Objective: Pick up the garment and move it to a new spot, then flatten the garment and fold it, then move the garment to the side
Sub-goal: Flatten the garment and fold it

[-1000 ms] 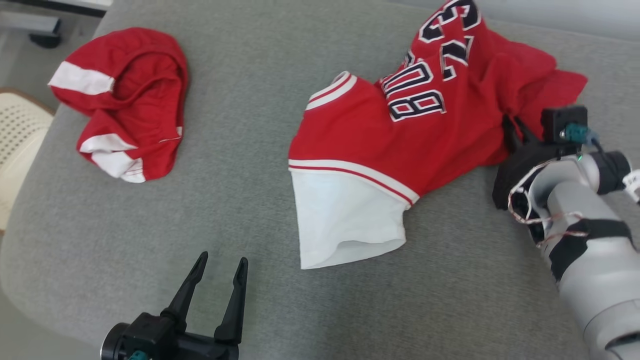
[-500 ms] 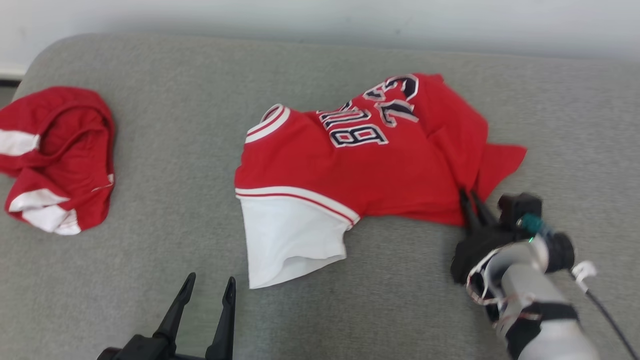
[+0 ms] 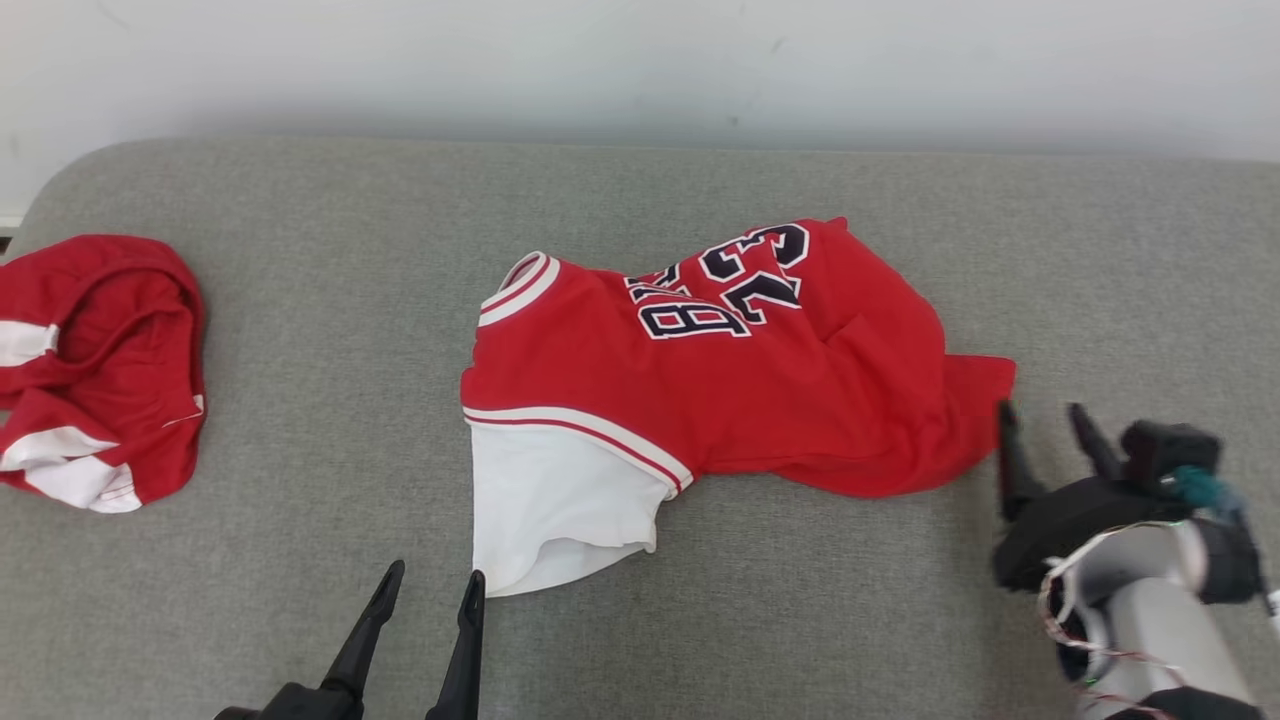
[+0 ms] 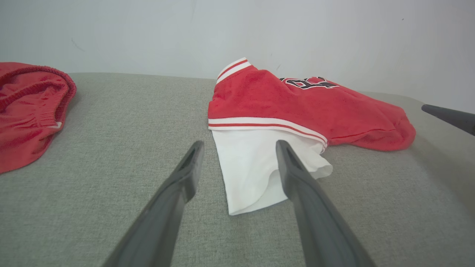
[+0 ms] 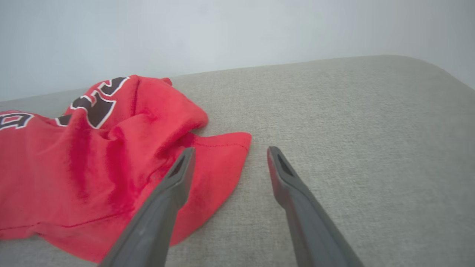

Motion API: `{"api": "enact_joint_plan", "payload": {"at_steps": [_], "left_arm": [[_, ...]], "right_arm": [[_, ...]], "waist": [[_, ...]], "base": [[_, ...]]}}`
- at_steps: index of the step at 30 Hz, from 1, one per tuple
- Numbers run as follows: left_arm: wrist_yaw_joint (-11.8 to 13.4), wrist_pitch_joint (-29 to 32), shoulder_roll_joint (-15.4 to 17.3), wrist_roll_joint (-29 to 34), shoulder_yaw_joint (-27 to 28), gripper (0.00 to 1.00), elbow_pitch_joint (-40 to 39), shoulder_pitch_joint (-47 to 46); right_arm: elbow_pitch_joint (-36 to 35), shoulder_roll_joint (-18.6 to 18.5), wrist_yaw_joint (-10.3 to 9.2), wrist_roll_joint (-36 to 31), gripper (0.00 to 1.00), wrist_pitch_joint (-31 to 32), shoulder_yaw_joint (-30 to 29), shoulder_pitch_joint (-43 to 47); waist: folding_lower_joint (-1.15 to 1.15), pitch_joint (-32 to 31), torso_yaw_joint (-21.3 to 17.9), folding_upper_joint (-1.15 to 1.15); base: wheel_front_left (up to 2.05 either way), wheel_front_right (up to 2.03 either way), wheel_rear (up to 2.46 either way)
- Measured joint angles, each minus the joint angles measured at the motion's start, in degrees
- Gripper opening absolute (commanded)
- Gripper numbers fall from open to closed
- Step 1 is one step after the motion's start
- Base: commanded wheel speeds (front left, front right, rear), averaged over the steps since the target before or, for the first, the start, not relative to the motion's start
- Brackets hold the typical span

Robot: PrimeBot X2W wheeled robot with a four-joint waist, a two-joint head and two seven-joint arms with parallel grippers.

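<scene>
Head view, looking down on a grey cushion [image 3: 300,250] w/ a pale wall [image 3: 640,60] at the far edge. A red jersey [image 3: 760,400], number 23 in dark print, lies crumpled at the centre of the cushion. Its long axis runs left-right: collar [image 3: 515,285] and white sleeve [image 3: 550,510] at the left end, hem corner [image 3: 975,385] at the right end. Red shorts [image 3: 100,370] sit bunched at far left, well apart from it.

Right claw [image 3: 1040,410]: jaws spread wide, holding nothing, moving above the cushion just beside the hem corner, which lies to its left. In the wrist view its left finger overlaps the red cloth; can't tell if it touches.

Left claw [image 3: 432,575]: also wide & empty, at the near edge, w/ the sleeve just ahead and slightly right of its tips.

Judgement: the jersey looks placed but not yet flat. Each claw is by its own end, so spreading it likely means pulling outward along that left-right axis. The right claw is marginally nearer the fabric.
</scene>
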Motion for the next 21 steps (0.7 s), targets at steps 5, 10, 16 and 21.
{"api": "enact_joint_plan", "payload": {"at_steps": [5, 10, 16, 21], "left_arm": [[-0.5, 0.1, 0.2, 0.1, -0.6, 1.0, 0.0, -0.4], [-1.0, 0.3, 0.6, 0.2, -1.0, 1.0, 0.1, -1.3], [-1.5, 0.4, 0.9, 0.1, -1.2, 1.0, 0.3, -2.3], [-1.8, 0.4, 1.4, 0.1, -1.3, 1.0, 0.3, -2.8]], "right_arm": [[-0.5, -1.4, 0.0, 0.3, 1.0, 4.7, -4.0, -1.1], [5.8, -2.3, 0.01, 0.1, 1.0, 6.4, -7.1, -6.5], [17.2, -3.1, 0.0, -2.6, 1.0, 6.2, -12.4, -13.3], [23.7, -2.6, 0.0, -4.0, 0.22, 5.5, -15.2, -17.2]], "waist": [[0.0, 0.2, 1.3, 0.0], [0.0, 1.0, 2.6, 0.0], [0.01, 2.5, 4.1, 0.0], [0.01, 3.7, 4.7, 0.0]], "base": [[0.0, 0.0, 0.0], [0.0, 0.0, 0.0], [0.0, 0.0, 0.0], [0.0, 0.0, 0.0]]}}
